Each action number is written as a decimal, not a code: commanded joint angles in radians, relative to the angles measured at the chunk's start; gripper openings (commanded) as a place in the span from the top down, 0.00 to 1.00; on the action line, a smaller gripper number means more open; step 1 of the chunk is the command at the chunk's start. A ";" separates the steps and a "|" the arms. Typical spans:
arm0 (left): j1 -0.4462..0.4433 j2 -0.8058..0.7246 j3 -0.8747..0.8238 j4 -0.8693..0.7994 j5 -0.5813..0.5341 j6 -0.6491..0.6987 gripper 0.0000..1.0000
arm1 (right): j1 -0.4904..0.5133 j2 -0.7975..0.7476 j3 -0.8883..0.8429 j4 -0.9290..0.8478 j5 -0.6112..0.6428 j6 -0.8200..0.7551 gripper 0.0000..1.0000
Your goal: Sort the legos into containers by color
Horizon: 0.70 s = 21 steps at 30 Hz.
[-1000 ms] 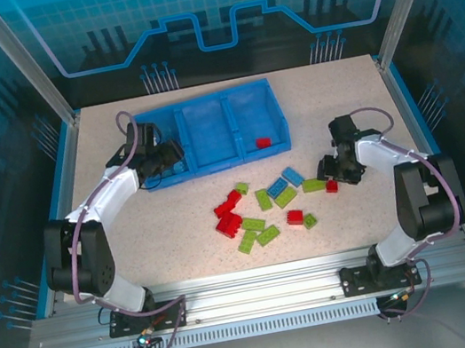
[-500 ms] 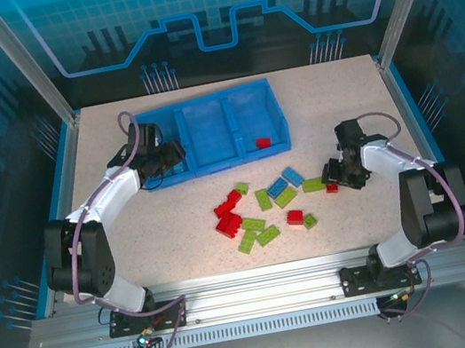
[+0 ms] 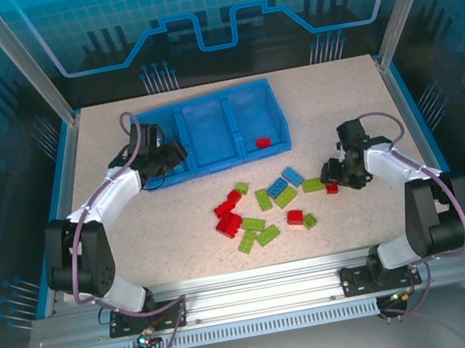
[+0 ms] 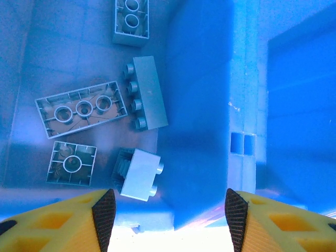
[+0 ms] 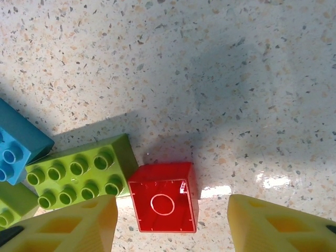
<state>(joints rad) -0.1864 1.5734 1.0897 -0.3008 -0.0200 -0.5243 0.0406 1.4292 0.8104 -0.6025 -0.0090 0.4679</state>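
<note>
Left gripper (image 4: 167,210) hangs over the left compartment of the blue tray (image 3: 206,134). Jaws stand at a medium gap with nothing between them. Below it lie five light blue legos (image 4: 81,108), some stud-down and two on their sides, so that bin looks like the blue one. Likely a drop-off pose: the gripper sits inside the wall line, so a released brick lands in the bin and not on the divider (image 4: 242,143).

Right gripper (image 5: 172,223) is low over the desk (image 3: 337,101), right of the loose legos (image 3: 261,209). Jaws are apart and straddle a red 2x2 brick (image 5: 164,203) lying stud-down, with clearance on both sides and no grip yet. A lime green 2x4 (image 5: 79,176) sits just beside the red brick's left edge, possibly touching. The left finger has to fit into that gap, so closing may nudge the green one.

One red brick (image 3: 262,142) already lies in the right compartment, so the red 2x2 probably goes there. The middle compartment looks bare, presumably for green. Most legos are on the desk, so the sort is early.
</note>
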 commanded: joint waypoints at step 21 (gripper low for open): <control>-0.009 -0.024 -0.024 0.020 0.025 -0.011 0.39 | 0.053 0.099 0.040 -0.075 0.047 -0.011 0.49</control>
<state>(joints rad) -0.1875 1.5734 1.0882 -0.2996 -0.0170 -0.5243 0.0807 1.5166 0.8139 -0.6407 0.0174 0.4622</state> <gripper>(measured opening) 0.613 0.519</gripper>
